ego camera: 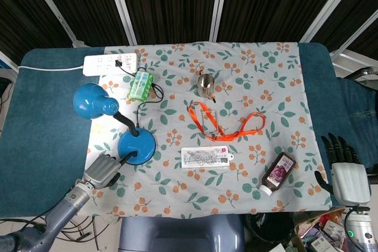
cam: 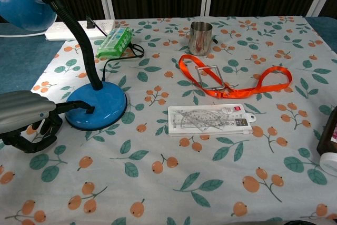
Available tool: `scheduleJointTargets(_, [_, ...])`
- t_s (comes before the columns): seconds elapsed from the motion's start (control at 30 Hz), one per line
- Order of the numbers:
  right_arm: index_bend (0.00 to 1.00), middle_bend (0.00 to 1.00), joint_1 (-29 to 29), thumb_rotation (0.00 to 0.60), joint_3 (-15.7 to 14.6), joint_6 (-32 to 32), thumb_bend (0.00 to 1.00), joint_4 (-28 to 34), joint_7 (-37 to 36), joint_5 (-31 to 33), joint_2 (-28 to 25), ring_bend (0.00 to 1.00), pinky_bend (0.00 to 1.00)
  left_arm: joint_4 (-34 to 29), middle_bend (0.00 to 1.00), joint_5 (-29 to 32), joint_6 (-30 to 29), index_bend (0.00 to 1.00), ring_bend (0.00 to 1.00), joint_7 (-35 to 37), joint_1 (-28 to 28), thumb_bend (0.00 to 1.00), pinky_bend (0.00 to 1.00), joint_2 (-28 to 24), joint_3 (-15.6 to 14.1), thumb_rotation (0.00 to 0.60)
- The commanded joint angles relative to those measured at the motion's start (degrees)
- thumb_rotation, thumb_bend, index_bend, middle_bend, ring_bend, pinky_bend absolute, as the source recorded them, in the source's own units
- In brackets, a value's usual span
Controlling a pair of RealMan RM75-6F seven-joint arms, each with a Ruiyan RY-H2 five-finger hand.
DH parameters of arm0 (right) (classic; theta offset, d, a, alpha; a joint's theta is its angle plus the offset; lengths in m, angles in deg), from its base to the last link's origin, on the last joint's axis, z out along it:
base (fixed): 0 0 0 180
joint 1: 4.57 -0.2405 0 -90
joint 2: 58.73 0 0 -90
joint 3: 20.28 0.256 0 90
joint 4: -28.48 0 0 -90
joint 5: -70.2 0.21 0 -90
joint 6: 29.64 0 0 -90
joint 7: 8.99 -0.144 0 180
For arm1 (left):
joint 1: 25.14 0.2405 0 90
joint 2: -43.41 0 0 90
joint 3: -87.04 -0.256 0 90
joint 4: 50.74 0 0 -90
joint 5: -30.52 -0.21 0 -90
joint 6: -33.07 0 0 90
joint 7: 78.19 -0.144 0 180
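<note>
A blue desk lamp stands on the floral cloth, its round base (ego camera: pixel 136 144) (cam: pixel 97 106) at the near left and its shade (ego camera: pixel 88 101) bent over to the left. My left hand (ego camera: pixel 101 171) (cam: pixel 26 119) lies just left of the base with most fingers curled under. One dark finger (cam: pixel 79 107) reaches out and touches the dark switch on top of the base. It holds nothing. My right hand (ego camera: pixel 345 176) hangs off the table's near right corner, fingers spread and empty. It is nearest the dark bottle (ego camera: pixel 278 173).
A white power strip (ego camera: pixel 111 64) lies at the back left with the lamp's cord plugged in. Beside it is a green packet (ego camera: pixel 142 85). A metal cup (ego camera: pixel 205 84), an orange lanyard (ego camera: pixel 227 125) and a packaged ruler set (ego camera: pixel 205 157) occupy the middle.
</note>
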Motion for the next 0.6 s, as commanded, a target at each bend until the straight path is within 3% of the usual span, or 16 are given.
scheduleJointTargets(0.03, [0.01,0.02,-0.01,0.6,0.01,0.01,0.2,0.0,0.02,-0.01,0.01,0.03,0.14,0.12,0.62,-0.01,0.0,0.03,0.49,0.07,-0.06,0.53,0.51,0.07,0.11,0.6])
scheduleJointTargets(0.6, [0.01,0.02,-0.01,0.6,0.02,0.01,0.2,-0.03,0.0,-0.01,0.03,0.03,0.14,0.52,0.62,1.67,1.55,0.1,0.49,-0.82,-0.43,0.53,0.51,0.23,0.08,0.6])
